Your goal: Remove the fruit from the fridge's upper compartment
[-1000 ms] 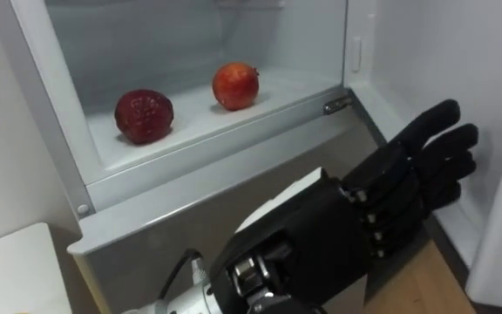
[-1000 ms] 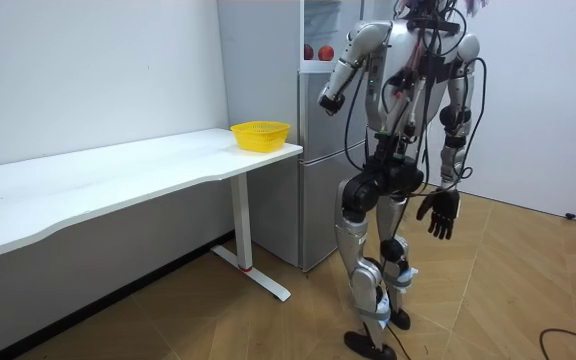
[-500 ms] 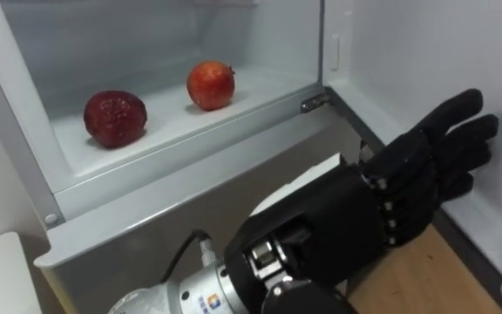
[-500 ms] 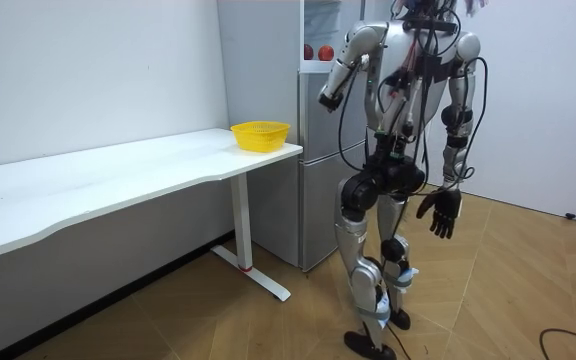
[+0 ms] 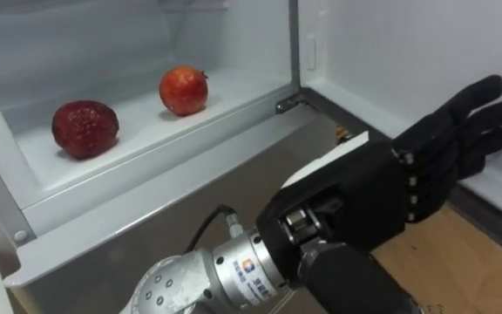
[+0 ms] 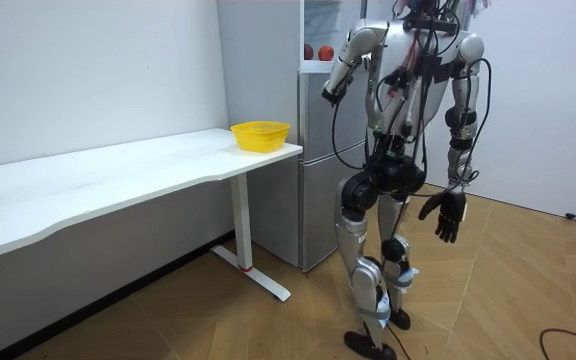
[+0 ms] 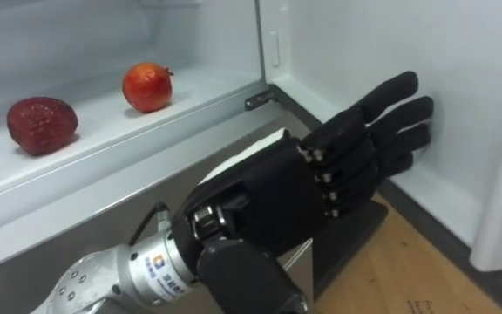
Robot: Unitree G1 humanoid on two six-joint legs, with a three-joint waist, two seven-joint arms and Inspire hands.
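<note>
Left hand (image 5: 369, 196): fingers straight, close together, empty, raised before open fridge | dark red fruit (image 5: 85, 128), red fruit (image 5: 183, 91): apart on fridge shelf (image 5: 146, 155) | right hand (image 6: 446, 213): relaxed, hanging low

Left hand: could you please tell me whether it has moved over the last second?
Yes. In the room view the left hand has shifted slightly against the fridge, which stays put in that view; its fingers are straight.

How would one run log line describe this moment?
left hand: open, raised near shelf | right hand: open, hanging | dark red fruit, bright red fruit: on shelf, untouched
</note>
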